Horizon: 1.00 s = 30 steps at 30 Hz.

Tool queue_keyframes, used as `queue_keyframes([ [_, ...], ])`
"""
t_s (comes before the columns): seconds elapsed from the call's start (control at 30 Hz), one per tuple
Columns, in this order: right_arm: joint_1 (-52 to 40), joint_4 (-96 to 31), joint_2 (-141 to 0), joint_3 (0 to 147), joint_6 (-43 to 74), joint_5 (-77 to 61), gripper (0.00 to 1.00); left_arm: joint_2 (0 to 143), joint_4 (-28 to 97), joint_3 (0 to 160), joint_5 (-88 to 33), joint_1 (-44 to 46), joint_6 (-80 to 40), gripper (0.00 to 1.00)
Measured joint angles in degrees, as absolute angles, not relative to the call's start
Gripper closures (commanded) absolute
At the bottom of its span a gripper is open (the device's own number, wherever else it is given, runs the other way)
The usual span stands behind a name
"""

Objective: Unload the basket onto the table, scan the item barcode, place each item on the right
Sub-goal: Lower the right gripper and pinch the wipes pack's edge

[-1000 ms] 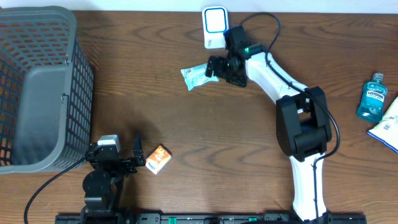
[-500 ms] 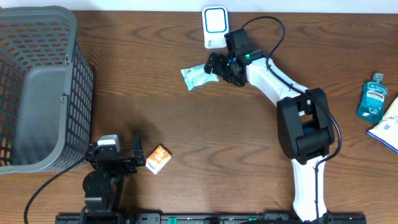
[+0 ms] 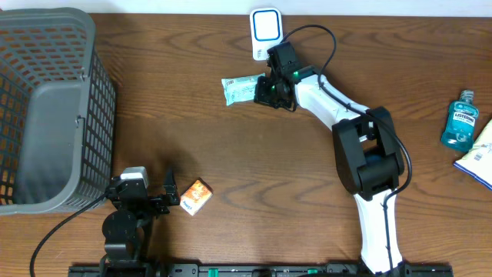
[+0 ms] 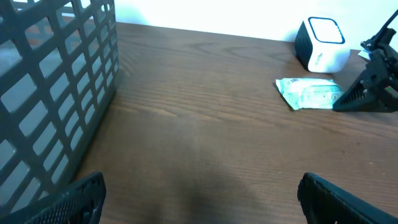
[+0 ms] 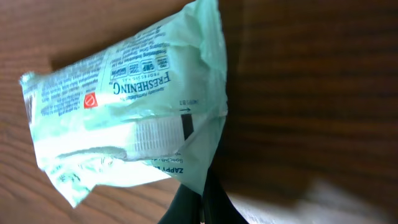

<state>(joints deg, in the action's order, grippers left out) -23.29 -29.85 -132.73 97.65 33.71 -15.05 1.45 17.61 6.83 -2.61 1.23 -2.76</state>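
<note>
Right gripper [image 3: 267,89] pinches the edge of the green packet [image 3: 238,88], just beside the white scanner [image 3: 266,27] at the table's far side — left gripper [image 4: 199,199] spread wide, well apart.

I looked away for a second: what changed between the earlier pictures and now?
The right gripper was already at the green packet and shifted slightly left; the packet went from tilted to nearly level. The left gripper stayed open and still; the orange box, basket, scanner and blue bottle did not move.
</note>
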Motion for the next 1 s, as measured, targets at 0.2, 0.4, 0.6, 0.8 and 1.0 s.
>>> queue_keyframes([
  [0.2,-21.98,-35.00,-131.09,97.10,30.06,-15.70,0.99,1.45,17.61,6.83,-2.61,1.23,-2.76,0.02],
  [0.4,-21.85,-40.69,-128.11,95.09,27.70,-13.63,0.99,1.45,17.61,6.83,-2.59,1.23,-2.76,0.02],
  [0.6,-23.53,-53.84,-123.20,94.85,26.92,-13.04,0.99,1.45,17.63,6.83,-2.61,1.23,-2.76,0.02],
  [0.8,-25.63,-55.83,-119.26,94.74,27.16,-12.47,0.12,1.45,17.61,6.83,-2.61,1.23,-2.76,0.02],
  [1.0,-25.65,-43.77,-118.87,94.72,28.53,-4.29,0.08,1.45,17.61,6.81,-2.61,1.23,-2.76,0.02],
])
